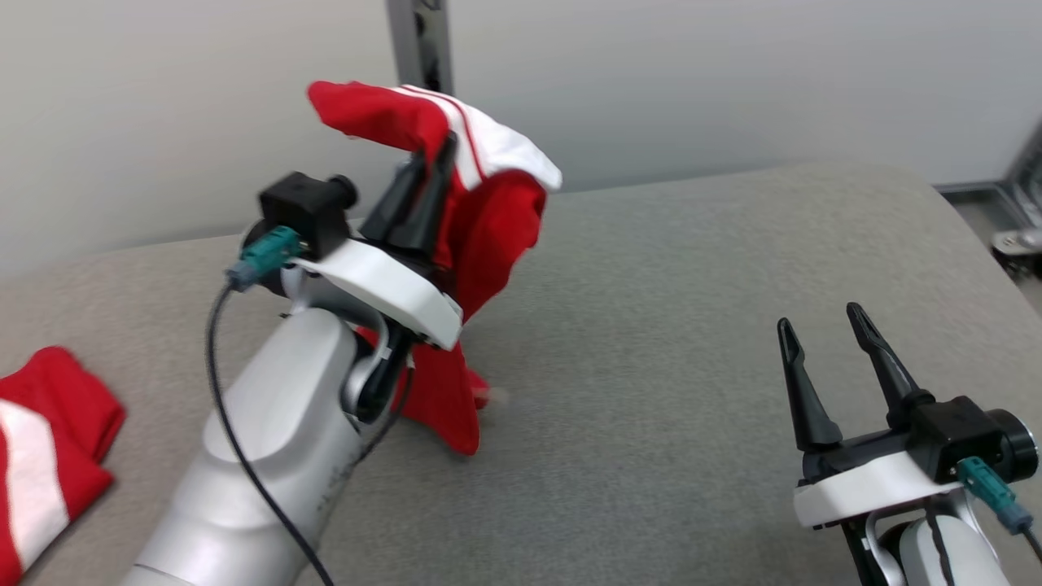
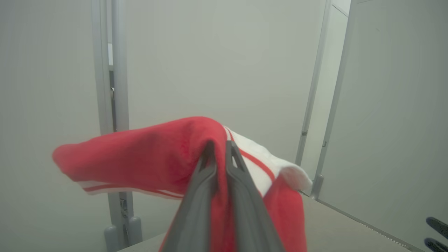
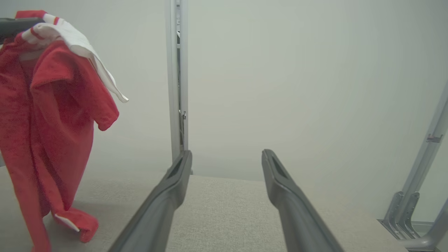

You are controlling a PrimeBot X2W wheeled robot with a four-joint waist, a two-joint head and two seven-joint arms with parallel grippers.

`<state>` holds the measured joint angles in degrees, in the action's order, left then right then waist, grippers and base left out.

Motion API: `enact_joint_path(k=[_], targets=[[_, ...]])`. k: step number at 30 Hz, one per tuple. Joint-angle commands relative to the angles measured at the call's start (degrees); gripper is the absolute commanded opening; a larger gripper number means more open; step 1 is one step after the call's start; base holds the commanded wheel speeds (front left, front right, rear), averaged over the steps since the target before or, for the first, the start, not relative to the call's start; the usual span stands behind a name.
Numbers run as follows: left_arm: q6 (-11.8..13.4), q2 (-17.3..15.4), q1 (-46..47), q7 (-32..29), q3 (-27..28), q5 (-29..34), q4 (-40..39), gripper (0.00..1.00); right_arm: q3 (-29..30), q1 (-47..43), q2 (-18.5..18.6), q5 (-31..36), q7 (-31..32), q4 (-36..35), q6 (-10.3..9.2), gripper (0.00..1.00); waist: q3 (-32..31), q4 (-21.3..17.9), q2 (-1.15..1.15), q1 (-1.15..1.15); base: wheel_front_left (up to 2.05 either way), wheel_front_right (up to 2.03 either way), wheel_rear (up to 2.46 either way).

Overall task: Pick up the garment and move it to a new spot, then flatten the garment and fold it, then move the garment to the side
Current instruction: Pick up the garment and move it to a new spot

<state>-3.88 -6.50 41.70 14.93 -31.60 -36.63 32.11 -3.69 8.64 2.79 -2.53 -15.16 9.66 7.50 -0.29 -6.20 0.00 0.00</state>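
Note:
A red garment (image 1: 488, 236) with white panels and thin red stripes hangs from my left gripper (image 1: 435, 159), which is raised above the grey table (image 1: 692, 325) and shut on its upper fold. The cloth drapes over both fingertips, and its lower end trails on the table (image 3: 66, 217). In the left wrist view the two dark fingers (image 2: 199, 182) pinch the garment (image 2: 147, 154) between them. My right gripper (image 1: 822, 321) stands open near the table's front right, fingers pointing up, with nothing between them (image 3: 225, 157).
A second red and white cloth (image 1: 41, 456) lies folded at the table's left edge. A grey metal post (image 1: 419, 41) rises behind the table against a pale wall. Metal frame legs (image 3: 413, 210) stand at the far right.

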Motion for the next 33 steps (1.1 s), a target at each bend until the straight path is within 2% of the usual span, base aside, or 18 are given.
enact_joint_path(k=[1, 6, 12, 14, 15, 16, 20, 24, 29, 33], targets=[[0.09, 0.45, -0.25, 0.29, -0.65, 0.81, 0.62, 0.00, 0.41, 0.66, 0.26, 0.00, -0.10, 0.06, -0.02, 1.00, 2.09, -4.35, 0.00, 0.00, 0.00, 0.00, 0.00], [-0.48, 2.70, 0.23, 0.26, -4.31, 2.95, 3.95, 0.00, 0.90, 2.14, 0.24, -0.77, -0.10, 1.04, -0.02, 1.00, 4.99, -10.31, 0.00, 0.00, 0.00, 0.00, 0.00], [-0.86, 3.46, 0.26, 0.27, -8.99, 3.54, 6.64, 0.00, 0.44, 3.79, 0.20, -2.28, -0.10, 2.31, -0.02, 1.00, 8.08, -16.78, 0.00, 0.00, 0.00, 0.00, 0.00], [-0.12, 3.47, 0.33, 0.26, -12.15, 3.64, 7.71, 0.00, 0.45, 4.06, 0.23, -2.75, -0.10, 2.72, -0.02, 1.00, 8.87, -18.32, 0.00, 0.00, 0.00, 0.00, 0.00], [0.19, 3.40, 0.39, 0.27, -13.65, 3.42, 8.16, 0.44, 0.50, 4.21, 0.20, -3.08, -0.10, 2.93, -0.02, 1.00, 9.23, -18.97, 0.00, 0.00, 0.00, 0.00, 0.00], [0.46, 3.38, 0.26, 0.27, -15.24, 3.01, 8.60, 1.00, 0.52, 4.29, 0.19, -3.27, -0.10, 3.15, -0.02, 1.00, 9.52, -19.53, 0.00, 0.00, 0.00, 0.00, 0.00], [1.25, 3.43, 0.44, 0.27, -20.67, 1.20, 10.37, 1.00, 0.63, 4.51, 0.22, -3.98, -0.10, 3.85, -0.02, 1.00, 9.86, -20.37, 0.00, 0.00, 0.00, 0.00, 0.00], [1.59, 3.38, 0.82, 0.26, -22.89, -0.73, 11.14, 1.00, 1.31, 4.51, 0.21, -3.96, -0.10, 4.19, -0.02, 1.00, 9.32, -18.89, 0.00, 0.00, 0.00, 0.00, 0.00], [2.23, 3.44, 0.95, 0.27, -20.90, -0.85, 11.60, 1.00, 2.34, 3.91, 0.23, -3.03, -0.10, 4.05, -0.02, 1.00, 7.91, -15.54, 0.00, 0.00, 0.00, 0.00, 0.00], [3.00, 3.40, -0.88, 0.27, -15.72, 1.47, 10.78, 1.00, 3.08, 3.02, 0.23, -2.02, -0.10, 3.68, -0.02, 1.00, 5.83, -11.03, 0.00, 0.00, 0.00, 0.00, 0.00]])
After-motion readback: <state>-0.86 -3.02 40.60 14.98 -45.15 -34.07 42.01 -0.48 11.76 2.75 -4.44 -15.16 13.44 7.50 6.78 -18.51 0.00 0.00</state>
